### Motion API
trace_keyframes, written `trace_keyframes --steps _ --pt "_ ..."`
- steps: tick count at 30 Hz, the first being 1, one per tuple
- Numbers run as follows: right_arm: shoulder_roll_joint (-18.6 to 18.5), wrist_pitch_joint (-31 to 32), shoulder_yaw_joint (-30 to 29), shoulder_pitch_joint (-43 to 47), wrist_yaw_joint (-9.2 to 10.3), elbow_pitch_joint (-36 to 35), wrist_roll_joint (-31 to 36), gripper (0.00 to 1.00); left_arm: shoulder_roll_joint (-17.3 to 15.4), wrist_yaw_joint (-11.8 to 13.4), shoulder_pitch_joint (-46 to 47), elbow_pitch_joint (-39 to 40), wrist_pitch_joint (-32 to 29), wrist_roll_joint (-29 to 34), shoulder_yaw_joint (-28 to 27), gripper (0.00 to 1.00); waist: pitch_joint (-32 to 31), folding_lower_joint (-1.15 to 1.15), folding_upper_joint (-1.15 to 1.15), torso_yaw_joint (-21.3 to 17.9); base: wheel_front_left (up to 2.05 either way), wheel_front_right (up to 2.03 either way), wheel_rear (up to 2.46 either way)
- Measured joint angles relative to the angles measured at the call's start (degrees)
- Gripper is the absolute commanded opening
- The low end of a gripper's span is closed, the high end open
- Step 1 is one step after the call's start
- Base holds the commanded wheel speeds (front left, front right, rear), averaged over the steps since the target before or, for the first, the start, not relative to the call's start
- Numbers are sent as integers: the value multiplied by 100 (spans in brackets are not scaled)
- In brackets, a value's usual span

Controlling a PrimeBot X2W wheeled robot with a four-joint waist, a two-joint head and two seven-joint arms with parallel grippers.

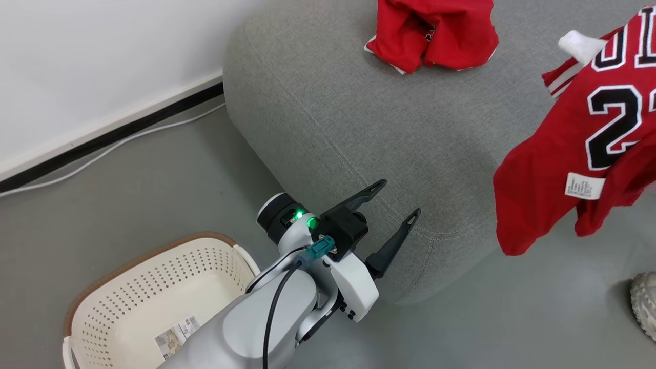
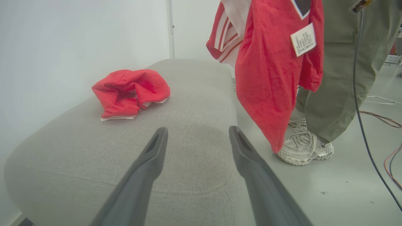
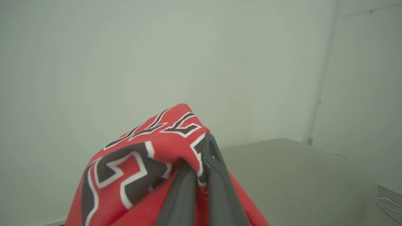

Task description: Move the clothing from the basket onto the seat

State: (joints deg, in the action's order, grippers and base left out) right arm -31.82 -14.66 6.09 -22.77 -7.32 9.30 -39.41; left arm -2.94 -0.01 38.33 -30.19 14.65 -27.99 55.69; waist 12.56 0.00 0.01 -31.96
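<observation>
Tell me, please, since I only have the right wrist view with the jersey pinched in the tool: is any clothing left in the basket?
Observer: None visible; the basket shows a bare bottom with a paper label, though the left arm hides part.
Operator: Is anything on the seat already?
Observer: Yes, one crumpled red garment lies on the seat.
Operator: And the left tool?
Observer: The left tool is open and empty, by the seat's near corner.

right gripper (image 3: 199,157) is pinching its two dark fingers (image 3: 220,182) together on the clothing (image 3: 135,163) | red fabric with black, white-edged figures is draping over the fingers and hanging to their left | grey seat (image 3: 298,175) is lying beyond, at right | pale wall (image 3: 157,62) is rising behind | white cable (image 3: 388,204) is trailing at lower right
</observation>
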Motion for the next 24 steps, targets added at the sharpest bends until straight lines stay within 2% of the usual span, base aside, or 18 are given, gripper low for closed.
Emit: trace_keyframes --steps 6,16,24 --pt "24 -1 -259 -789 0 432 127 0 -9 75 214 -57 0 -69 356 100 456 0 0 -19 0 0 0" --pt "-103 -1 -513 -2242 -1 1358 159 0 -35 524 888 -304 0 -269 947 100 1505 0 0 -31 0 0 0" --pt "-547 -3 -1154 -3215 -1 2219 167 0 -55 824 1611 -322 -2 -337 1463 100 2451 0 0 134 0 0 0"
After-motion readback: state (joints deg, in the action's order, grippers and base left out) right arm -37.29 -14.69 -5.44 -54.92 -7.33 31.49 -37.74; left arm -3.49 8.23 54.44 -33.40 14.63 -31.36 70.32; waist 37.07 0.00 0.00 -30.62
